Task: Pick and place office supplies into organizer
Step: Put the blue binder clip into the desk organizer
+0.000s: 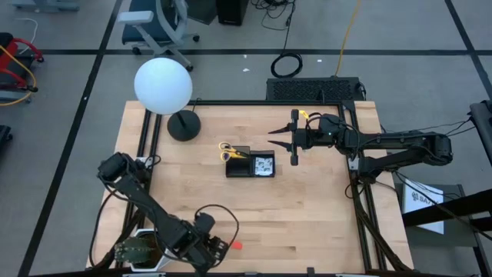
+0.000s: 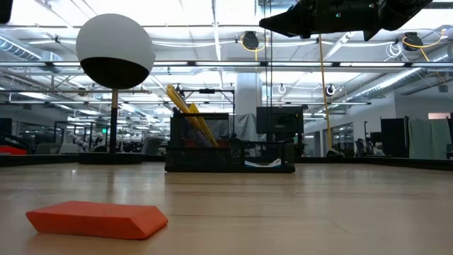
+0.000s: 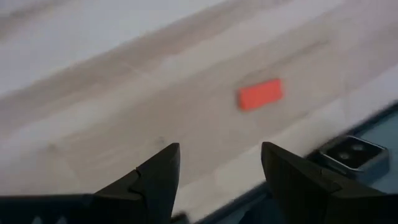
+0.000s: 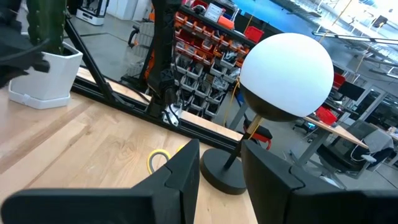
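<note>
A small red eraser lies flat on the wooden table near its near edge, and also shows in the low view and in the left wrist view. Just left of it my left gripper hovers open, pointing steeply down, fingers short of the eraser. The black organizer stands mid-table with yellow-handled scissors upright in its left compartment. My right gripper hangs level and open above the organizer's far right side, nothing between its fingers.
A lamp with a white globe and a round black base stands at the far left. A potted cactus sits at the near-left corner beside my left arm. A small camera sits at the table's near edge.
</note>
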{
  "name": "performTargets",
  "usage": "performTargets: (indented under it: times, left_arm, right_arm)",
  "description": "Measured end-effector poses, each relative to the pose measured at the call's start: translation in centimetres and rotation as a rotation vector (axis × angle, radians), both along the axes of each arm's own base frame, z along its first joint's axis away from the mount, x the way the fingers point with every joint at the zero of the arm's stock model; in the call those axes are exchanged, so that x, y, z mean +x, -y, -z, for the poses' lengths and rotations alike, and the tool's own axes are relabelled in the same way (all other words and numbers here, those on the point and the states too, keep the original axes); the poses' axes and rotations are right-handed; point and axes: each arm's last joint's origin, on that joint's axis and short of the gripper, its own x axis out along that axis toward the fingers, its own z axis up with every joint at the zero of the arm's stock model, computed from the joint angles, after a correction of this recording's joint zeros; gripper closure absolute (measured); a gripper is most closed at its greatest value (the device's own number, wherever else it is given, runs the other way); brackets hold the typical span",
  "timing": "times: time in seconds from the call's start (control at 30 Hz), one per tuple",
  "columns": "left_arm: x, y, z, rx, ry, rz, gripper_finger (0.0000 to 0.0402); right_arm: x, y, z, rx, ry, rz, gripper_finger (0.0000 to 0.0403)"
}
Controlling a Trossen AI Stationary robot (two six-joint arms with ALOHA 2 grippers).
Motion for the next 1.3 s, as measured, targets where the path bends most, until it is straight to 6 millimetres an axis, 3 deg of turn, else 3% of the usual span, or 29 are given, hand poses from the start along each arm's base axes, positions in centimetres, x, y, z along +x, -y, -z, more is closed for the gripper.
performTargets:
  times: [0.13, 0.47, 0.93, 1.3]
  left_arm:
    - [0.5, 0.5, 0.3, -0.006, 0.003, -0.021, 0.017]
    - [1.1, 1.8, 3.2, -0.092, -0.093, -0.079, 0.017]
    - [1.2, 1.6, 3.3, -0.153, -0.131, -0.261, 0.017]
    - [1.3, 0.7, 3.4, -0.166, -0.236, -0.297, 0.017]
  right_arm:
    - [0.0, 0.0, 0.0, 0.0, 0.0, 0.0, 0.0291]
    - [0.0, 0.0, 0.0, 0.0, 0.0, 0.0, 0.0291]
    - [0.0, 0.0, 0.0, 0.0, 0.0, 0.0, 0.0293]
    - [0.0, 0.0, 0.0, 0.0, 0.0, 0.0, 0.0293]
